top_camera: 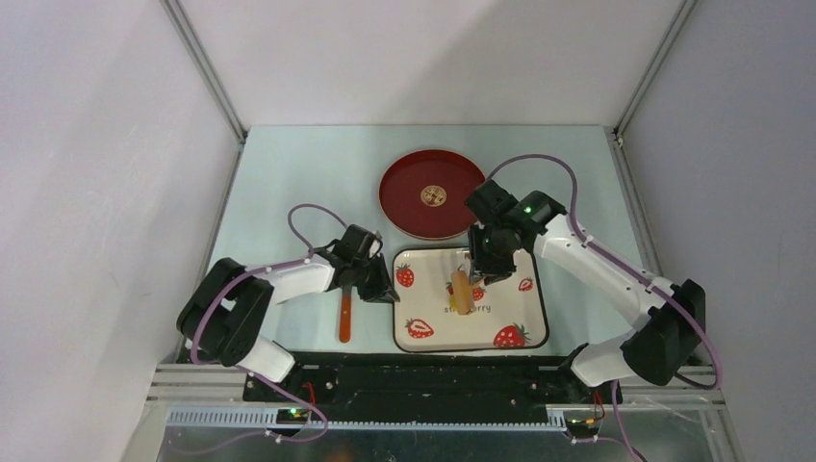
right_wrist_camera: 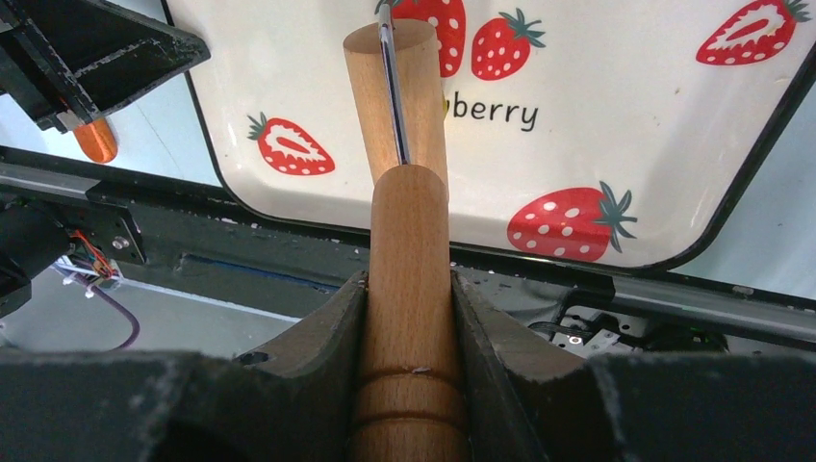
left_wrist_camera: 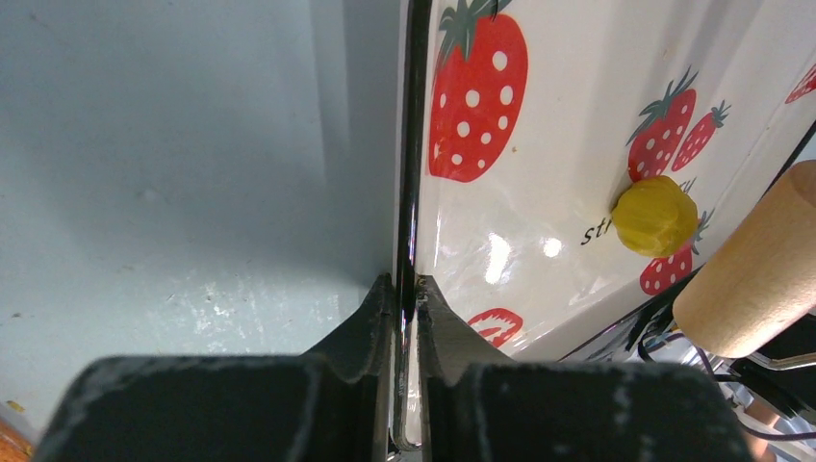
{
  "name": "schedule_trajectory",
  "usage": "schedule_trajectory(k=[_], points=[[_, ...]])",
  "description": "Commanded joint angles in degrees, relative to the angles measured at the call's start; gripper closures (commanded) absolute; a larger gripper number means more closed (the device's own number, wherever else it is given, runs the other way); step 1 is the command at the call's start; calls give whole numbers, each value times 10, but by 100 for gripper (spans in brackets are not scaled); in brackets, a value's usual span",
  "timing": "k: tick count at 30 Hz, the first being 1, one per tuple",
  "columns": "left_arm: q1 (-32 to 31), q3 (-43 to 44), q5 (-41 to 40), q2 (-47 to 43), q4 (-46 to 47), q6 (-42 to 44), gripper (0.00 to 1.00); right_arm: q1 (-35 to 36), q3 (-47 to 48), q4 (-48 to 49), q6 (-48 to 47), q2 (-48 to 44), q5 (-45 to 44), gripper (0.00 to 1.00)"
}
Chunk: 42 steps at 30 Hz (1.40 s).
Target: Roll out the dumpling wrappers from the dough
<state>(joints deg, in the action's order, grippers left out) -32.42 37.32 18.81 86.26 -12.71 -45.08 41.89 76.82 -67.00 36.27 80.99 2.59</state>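
The dough [left_wrist_camera: 654, 215] is a small bright yellow lump lying on the strawberry-print tray [top_camera: 520, 322], near its middle. My left gripper [left_wrist_camera: 406, 289] is shut on the tray's black left rim [left_wrist_camera: 408, 144]; it shows in the top view [top_camera: 383, 286] too. My right gripper [right_wrist_camera: 409, 289] is shut on the wooden handle of a rolling pin [right_wrist_camera: 408, 241], whose roller [right_wrist_camera: 395, 87] sits over the tray beside the dough. In the top view the right gripper [top_camera: 481, 265] is above the tray's far part. In the right wrist view the roller hides the dough. No cut wrappers are in view.
A red round plate [top_camera: 404, 207] with a gold emblem stands behind the tray. An orange-handled tool [top_camera: 344, 320] lies on the table left of the tray. The black base rail [top_camera: 423, 375] runs along the near edge.
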Motion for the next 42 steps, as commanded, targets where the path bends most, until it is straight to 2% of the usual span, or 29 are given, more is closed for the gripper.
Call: schedule_trajectory(k=[1,21,34,42], points=[[-8,-15,-20,17,-12,-1,100,10,27,11,15,7,-10,100],[-8,-14,-24,19,-12,-5,100,19,25,9,12,71,-25,100],[-9,-14,-25,21,-12,-6,100,18,17,-33,23,100,-85,100],[-9,-15,-25,21,-12,-7,100,15,-10,0,10,103,-49,100]])
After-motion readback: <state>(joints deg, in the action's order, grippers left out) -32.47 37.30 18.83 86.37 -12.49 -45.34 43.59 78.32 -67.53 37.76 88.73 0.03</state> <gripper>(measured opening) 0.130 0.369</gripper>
